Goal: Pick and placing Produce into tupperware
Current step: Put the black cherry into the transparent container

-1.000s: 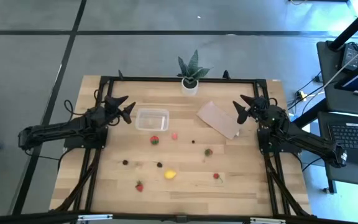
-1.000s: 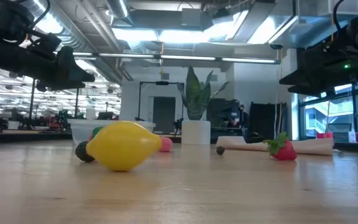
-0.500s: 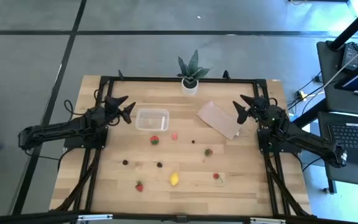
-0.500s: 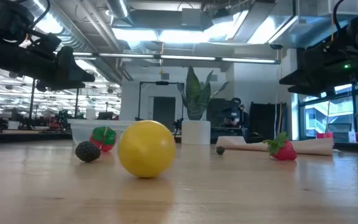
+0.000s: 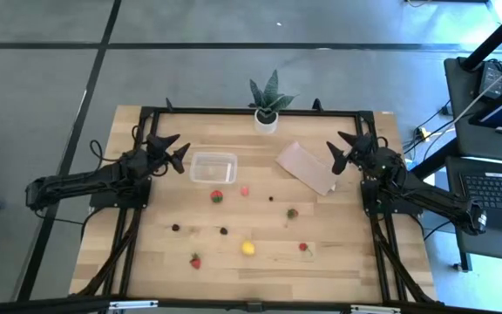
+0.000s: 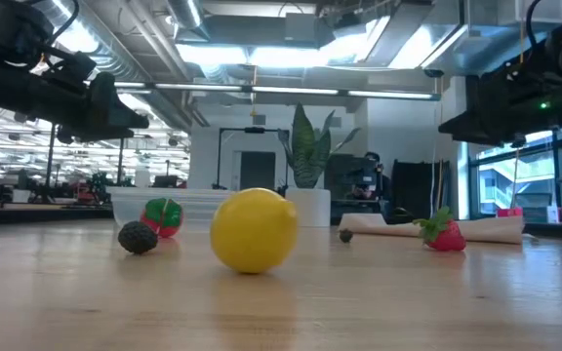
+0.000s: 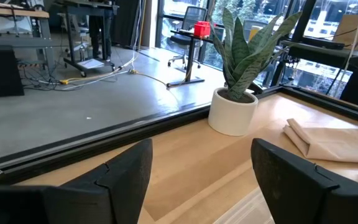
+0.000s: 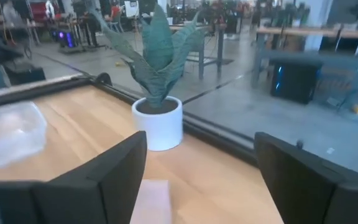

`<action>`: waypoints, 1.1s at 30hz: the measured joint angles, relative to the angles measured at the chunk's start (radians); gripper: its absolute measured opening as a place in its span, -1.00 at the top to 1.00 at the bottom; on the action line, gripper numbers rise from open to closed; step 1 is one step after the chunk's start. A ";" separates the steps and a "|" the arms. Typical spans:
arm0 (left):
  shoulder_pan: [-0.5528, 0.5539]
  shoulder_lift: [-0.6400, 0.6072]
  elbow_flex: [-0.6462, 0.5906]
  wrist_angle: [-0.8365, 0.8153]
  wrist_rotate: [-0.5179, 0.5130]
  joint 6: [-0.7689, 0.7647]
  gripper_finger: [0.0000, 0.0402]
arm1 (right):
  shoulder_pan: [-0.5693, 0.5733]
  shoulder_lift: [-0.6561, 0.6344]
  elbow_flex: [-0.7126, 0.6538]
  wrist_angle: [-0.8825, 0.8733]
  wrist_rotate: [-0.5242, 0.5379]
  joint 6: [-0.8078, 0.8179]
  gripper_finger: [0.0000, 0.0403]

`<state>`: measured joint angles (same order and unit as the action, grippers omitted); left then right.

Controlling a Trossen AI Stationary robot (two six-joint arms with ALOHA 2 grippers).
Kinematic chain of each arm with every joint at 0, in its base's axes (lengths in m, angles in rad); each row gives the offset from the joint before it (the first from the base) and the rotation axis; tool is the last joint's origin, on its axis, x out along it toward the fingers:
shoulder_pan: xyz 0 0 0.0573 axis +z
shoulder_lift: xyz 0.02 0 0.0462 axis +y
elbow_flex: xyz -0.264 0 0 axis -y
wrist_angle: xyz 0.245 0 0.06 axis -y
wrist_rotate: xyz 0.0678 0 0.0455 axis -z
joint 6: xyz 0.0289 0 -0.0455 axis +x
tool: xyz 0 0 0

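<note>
Both pincers spread, empty; lemon (image 5: 247, 248) lower centre looks round, may roll when nudged; tupperware (image 5: 213, 167) upper left.

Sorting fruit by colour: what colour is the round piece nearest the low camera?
Yellow lemon; low view.

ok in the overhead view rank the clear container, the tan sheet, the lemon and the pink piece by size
1. The tan sheet and the clear container look close in size; the sheet seems slightly larger, but I would not rank them firmly.
2. The lemon, far smaller.
3. The pink piece, about the lemon's size or a little smaller.
</note>
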<state>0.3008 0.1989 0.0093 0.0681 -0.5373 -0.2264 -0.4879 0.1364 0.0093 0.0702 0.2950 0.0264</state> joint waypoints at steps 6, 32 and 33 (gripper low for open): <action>0.000 0.000 0.000 0.000 0.000 0.000 -0.31 | 0.000 0.000 0.000 -0.001 0.000 -0.078 -0.47; 0.000 0.000 0.000 0.000 0.000 0.000 -0.31 | 0.000 0.000 0.000 -0.002 -0.001 0.233 -0.47; 0.000 0.000 0.000 0.000 0.000 0.000 -0.31 | 0.000 0.000 0.000 -0.002 -0.001 0.236 -0.47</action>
<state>0.3006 0.1988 0.0091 0.0681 -0.5374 -0.2264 -0.4877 0.1364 0.0093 0.0685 0.2939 0.2621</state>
